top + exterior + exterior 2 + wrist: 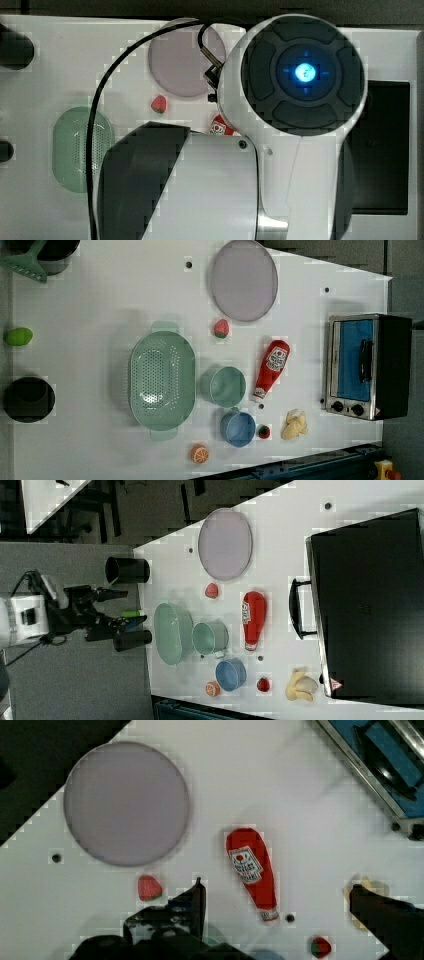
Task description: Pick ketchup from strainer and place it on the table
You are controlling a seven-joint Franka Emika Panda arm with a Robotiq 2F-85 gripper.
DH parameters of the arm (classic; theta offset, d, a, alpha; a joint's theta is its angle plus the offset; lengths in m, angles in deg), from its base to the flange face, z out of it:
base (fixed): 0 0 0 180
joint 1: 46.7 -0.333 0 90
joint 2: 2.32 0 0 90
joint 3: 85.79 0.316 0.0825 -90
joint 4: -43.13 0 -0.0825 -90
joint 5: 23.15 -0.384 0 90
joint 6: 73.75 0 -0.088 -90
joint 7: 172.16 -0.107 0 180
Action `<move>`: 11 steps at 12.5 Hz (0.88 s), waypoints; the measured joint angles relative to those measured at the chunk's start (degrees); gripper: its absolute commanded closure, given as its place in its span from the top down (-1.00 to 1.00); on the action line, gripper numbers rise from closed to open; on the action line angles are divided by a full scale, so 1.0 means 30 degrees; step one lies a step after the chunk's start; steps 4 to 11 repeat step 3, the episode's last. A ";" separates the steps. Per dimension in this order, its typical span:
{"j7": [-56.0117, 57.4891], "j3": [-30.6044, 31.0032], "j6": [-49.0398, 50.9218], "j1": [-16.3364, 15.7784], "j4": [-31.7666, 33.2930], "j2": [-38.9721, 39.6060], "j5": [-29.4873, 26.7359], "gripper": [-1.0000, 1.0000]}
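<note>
Gripper (275,905) jaws spread wide, holding nothing, black fingers (192,902) seen at the frame edge in the wrist view. In the right view the gripper (122,617) sits off the table's edge, pointing toward the table, clear of every object.

Nearest the arm in the right view: black cup (127,570), then the strainer (172,632), pale green, empty. In the left view the strainer (161,381) lies to the left view's left of the green cup (225,386), just beside it.

Next out: green cup (210,637), blue cup (230,674) just beside it, orange slice (213,688) near the table edge.

Ketchup (271,369) lies on its side flat on the table (100,315), out of the strainer, with the green cup between them. Cap end points toward the blue cup (238,428) side; label faces up. In the wrist view the ketchup (252,870) lies between the fingers' spread, apart from both, cap near a black dot. In the top view only a bit of the ketchup (220,126) peeks out from under the arm.

Strawberry (221,328) lies near the grey-lilac plate (244,280), between plate and strainer. Second small strawberry (263,431) just beside the blue cup. Yellow banana piece (295,424) near the toaster oven (367,366), which sits farthest out, door shut.
</note>
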 measured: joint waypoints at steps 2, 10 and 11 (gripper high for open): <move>-0.0235 -0.0052 0.0411 -0.0110 -0.0597 0.0262 -0.0157 1.00; -0.0239 0.0019 0.0580 -0.0107 -0.0597 0.0391 -0.0159 1.00; -0.0239 0.0019 0.0580 -0.0107 -0.0597 0.0391 -0.0159 1.00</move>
